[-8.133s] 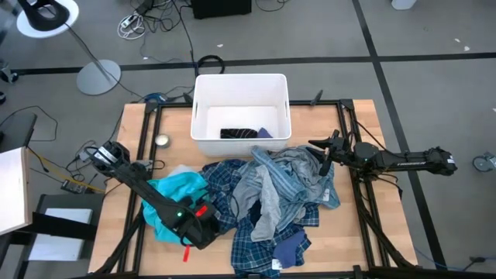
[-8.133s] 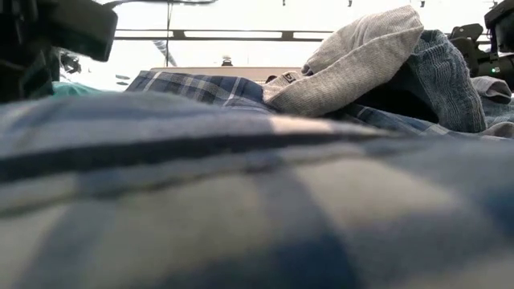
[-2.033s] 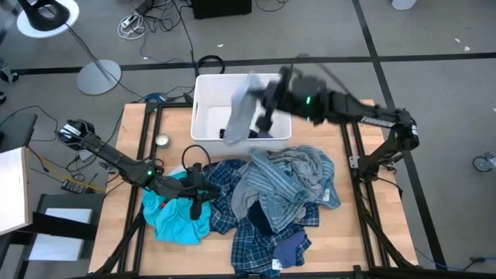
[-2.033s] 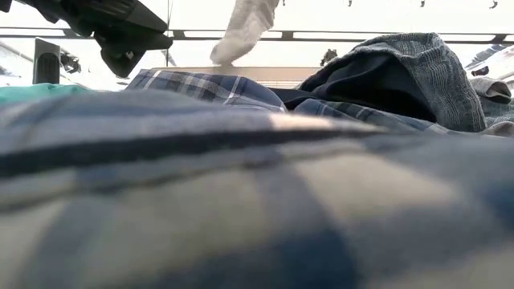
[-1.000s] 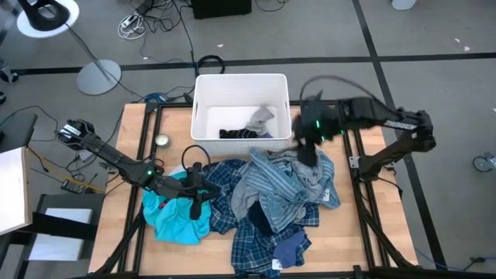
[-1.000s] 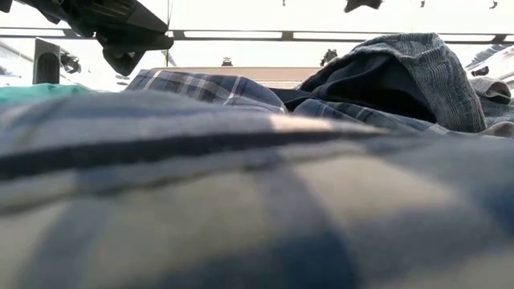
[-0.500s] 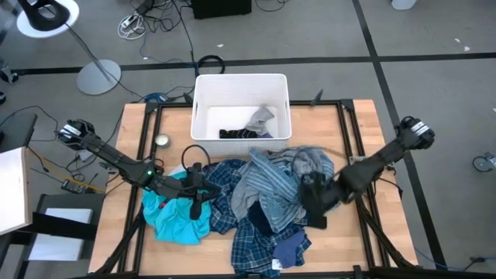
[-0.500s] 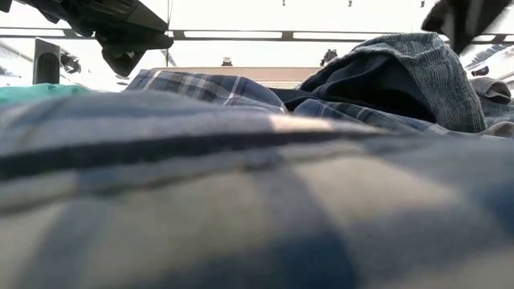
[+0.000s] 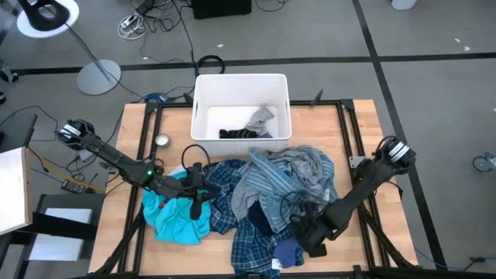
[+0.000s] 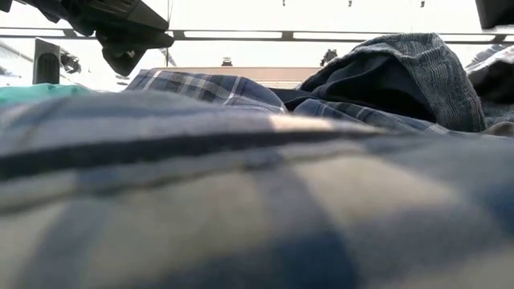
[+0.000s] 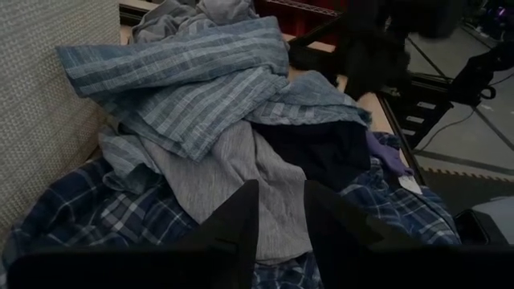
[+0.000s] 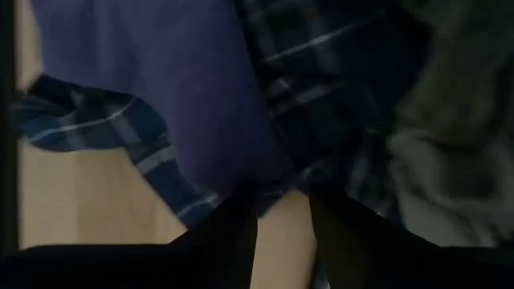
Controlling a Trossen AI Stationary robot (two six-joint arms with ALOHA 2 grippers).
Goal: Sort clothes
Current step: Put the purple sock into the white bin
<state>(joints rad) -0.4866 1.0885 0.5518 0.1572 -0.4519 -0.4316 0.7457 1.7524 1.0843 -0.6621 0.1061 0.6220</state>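
A heap of clothes covers the table's middle: dark plaid shirts [image 9: 229, 186], a turquoise shirt [image 9: 174, 218] at its left, a grey-blue striped garment [image 9: 287, 174] on top, and a purple-blue piece [image 9: 285, 249] at the near edge. My left gripper [image 9: 195, 208] hovers open over the heap's left side, fingers [image 11: 241, 217] apart and bare. My right gripper [image 9: 301, 235] points down, open, at the heap's near right. Its fingers [image 12: 233, 229] stand over bare wood beside the purple piece [image 12: 161, 88] and a plaid hem [image 12: 173, 189].
A white bin [image 9: 203, 108] at the far edge holds a dark striped sock and a grey piece [image 9: 260, 118]. A small round metal thing [image 9: 162, 140] lies far left. Bare wood [image 9: 358, 132] shows at the table's far right. In the low view plaid cloth [image 10: 241, 201] fills the foreground.
My right gripper has swung from beside the bin's right wall toward the table's near edge and come down, tipping to point steeply downward, until it stands low over the heap's near right corner. A grey piece has gone from the heap into the bin. My left arm has risen and shifted.
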